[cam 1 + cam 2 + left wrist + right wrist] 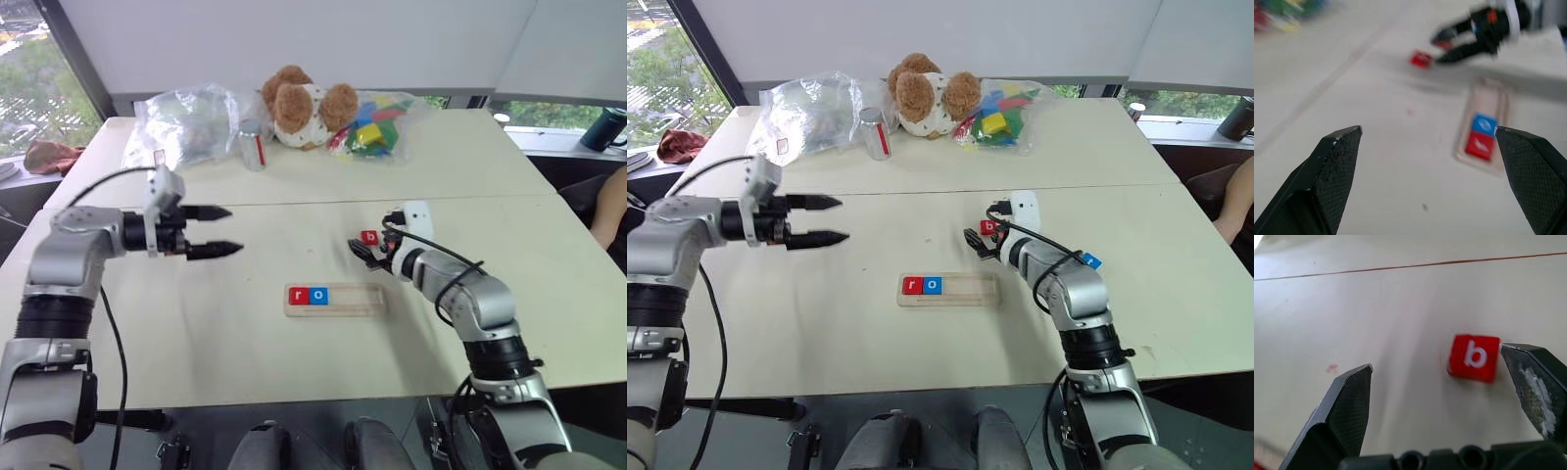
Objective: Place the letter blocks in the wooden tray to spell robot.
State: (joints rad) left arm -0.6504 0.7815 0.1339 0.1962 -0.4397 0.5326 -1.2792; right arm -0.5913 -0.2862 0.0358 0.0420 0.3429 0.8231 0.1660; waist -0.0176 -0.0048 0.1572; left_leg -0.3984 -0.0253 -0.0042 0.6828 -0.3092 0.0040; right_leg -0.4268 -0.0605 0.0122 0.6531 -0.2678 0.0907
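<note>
- The right wrist view reads a white "b" on the red tile (1474, 358), lying between the wide-spread fingers of the right claw (364, 250), close against one finger (1533, 387).
- The head views add a blue tile (1090, 261) beside that forearm.
- The wooden tray (335, 300) sits just nearer than the right claw, holding red r (298, 295) and blue o (319, 295) at its left end.
- The left claw (227, 230) hangs wide, empty, well left of the tray.
</note>
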